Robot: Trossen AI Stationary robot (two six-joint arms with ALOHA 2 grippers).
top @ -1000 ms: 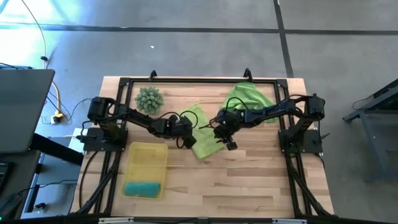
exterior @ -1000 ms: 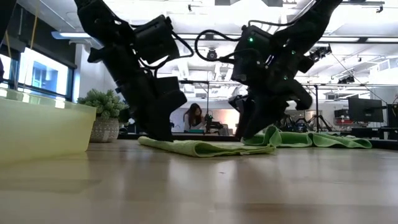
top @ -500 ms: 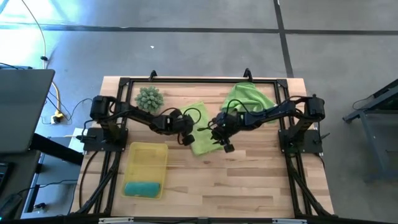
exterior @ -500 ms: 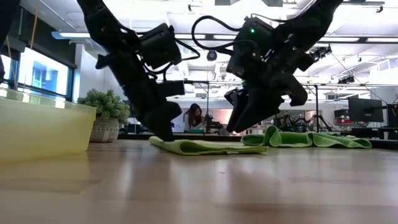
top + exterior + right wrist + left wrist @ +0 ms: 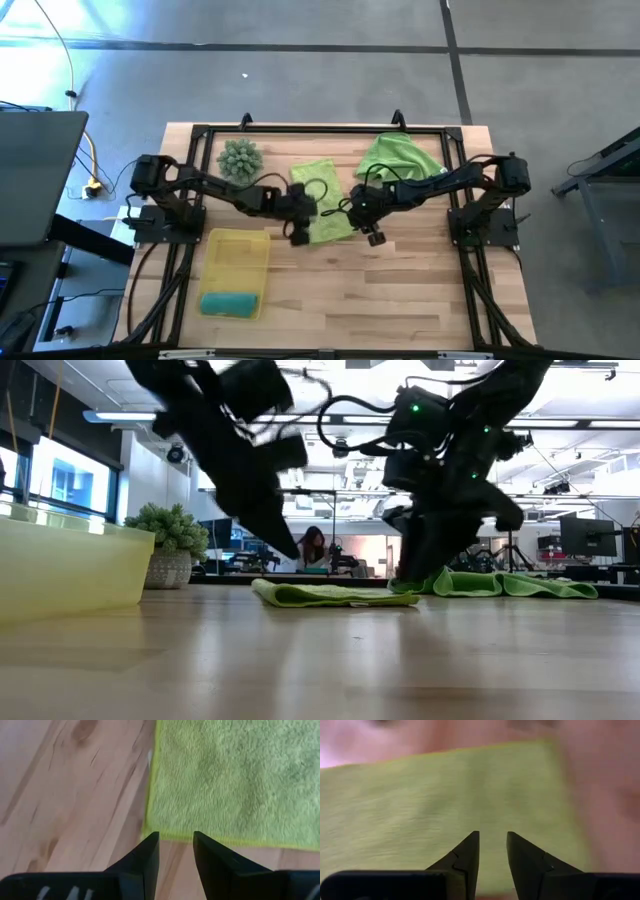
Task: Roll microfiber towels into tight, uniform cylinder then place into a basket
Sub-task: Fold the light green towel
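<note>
A lime towel (image 5: 322, 200) lies flat mid-surface, unrolled; the left end effector (image 5: 492, 851) and right end effector (image 5: 176, 851) are held above it, slightly parted, empty. An edge must next be gripped

I see one towel (image 5: 322, 199) lying flat at the table's (image 5: 420, 290) middle, with my left gripper (image 5: 299, 236) at its left edge and my right gripper (image 5: 373, 237) at its right. A second towel (image 5: 400, 155) lies behind it to the right, the potted plant (image 5: 240, 158) behind left. The basket (image 5: 236, 255) sits front left, a rolled towel (image 5: 231, 302) in its near end.
</note>
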